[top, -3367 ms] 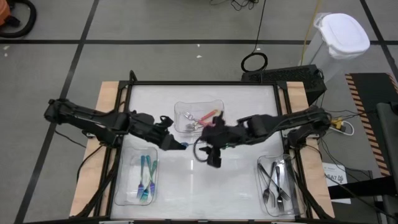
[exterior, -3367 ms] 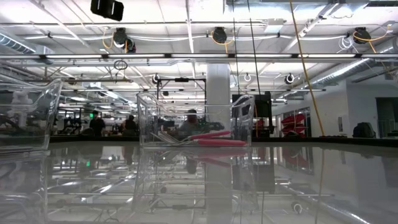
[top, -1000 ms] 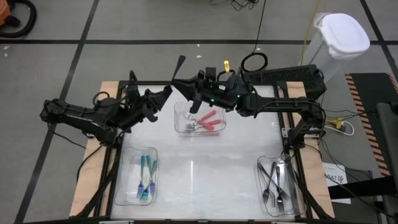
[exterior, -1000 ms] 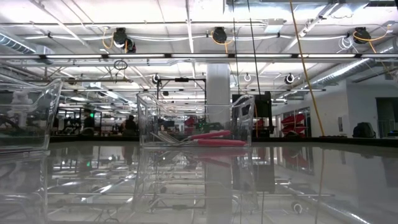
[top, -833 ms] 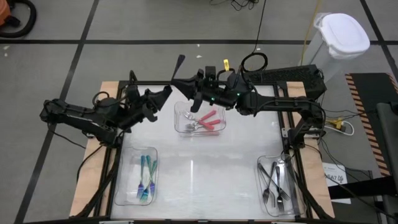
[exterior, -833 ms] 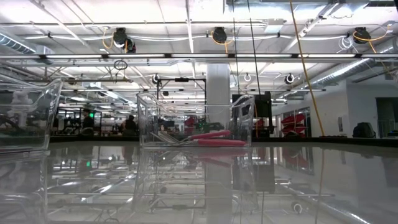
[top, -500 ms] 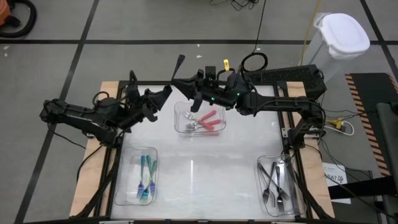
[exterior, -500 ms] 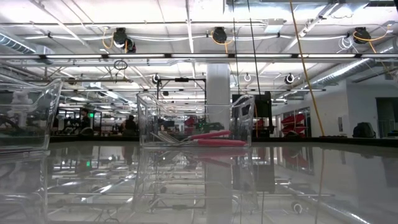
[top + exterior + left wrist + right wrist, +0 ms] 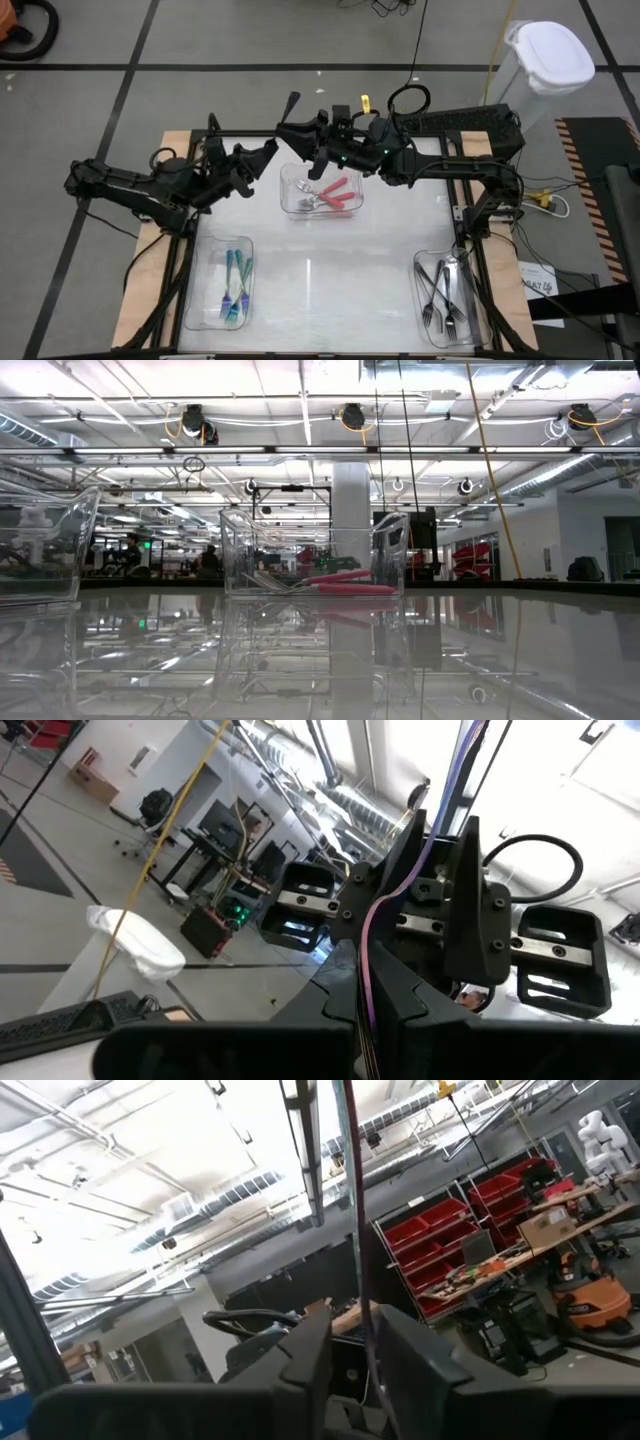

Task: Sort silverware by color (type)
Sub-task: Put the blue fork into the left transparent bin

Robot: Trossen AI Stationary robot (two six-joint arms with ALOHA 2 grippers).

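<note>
Table centre is open between three clear trays: pink-fork tray (image 9: 321, 192) at the far middle, teal tray (image 9: 222, 283) near-left, grey tray (image 9: 448, 287) near-right. Left gripper (image 9: 268, 152) and right gripper (image 9: 290, 131) crowd the far edge, meeting tip to tip high above the pink tray's far-left corner.

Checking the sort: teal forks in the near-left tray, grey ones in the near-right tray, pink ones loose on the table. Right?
Not quite. The pink ones lie inside the far middle tray, not loose, as the high view shows. The teal forks and grey ones are placed as you say.
</note>
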